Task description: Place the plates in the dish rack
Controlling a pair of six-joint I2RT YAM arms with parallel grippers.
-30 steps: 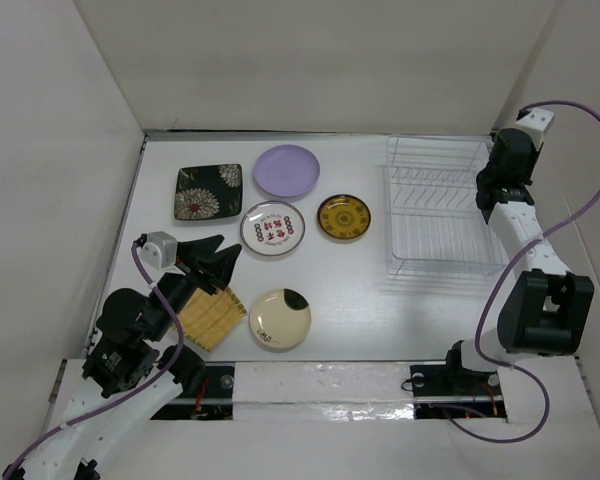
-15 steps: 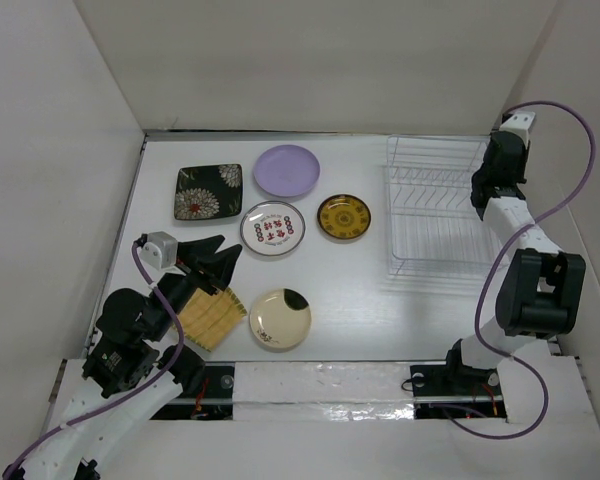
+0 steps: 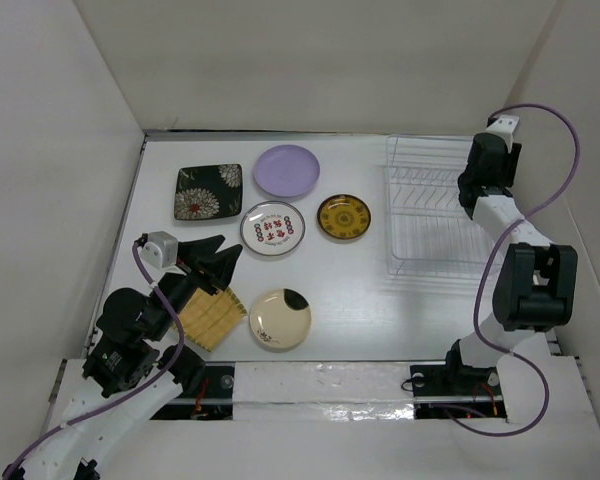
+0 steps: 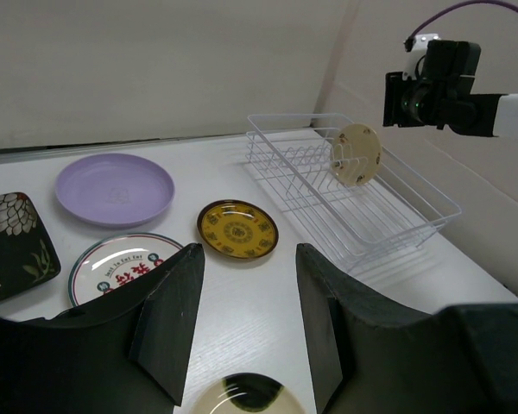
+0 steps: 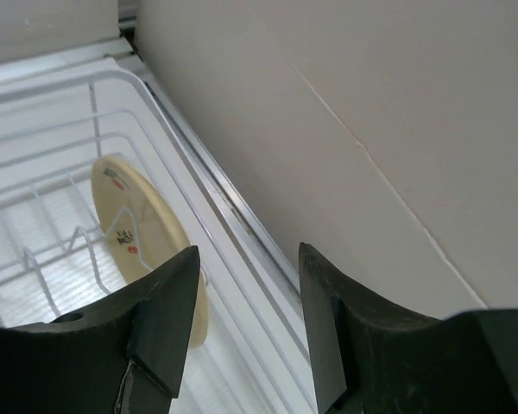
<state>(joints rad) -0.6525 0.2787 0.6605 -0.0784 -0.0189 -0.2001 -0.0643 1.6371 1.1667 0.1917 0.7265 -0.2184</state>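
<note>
A round, glossy tan plate [image 5: 142, 233] stands upright in the white wire dish rack [image 4: 397, 211]. The right hand [image 5: 249, 319] hangs near it, jaws parted, empty. The left hand [image 4: 246, 328], equally parted, holds nothing over the desk [image 3: 360, 290].

Tan plate [image 4: 356, 155] stands on edge in the white wire rack [image 3: 440, 235], right side; six other plates [image 3: 273, 228] lie flat, centre-left.
</note>
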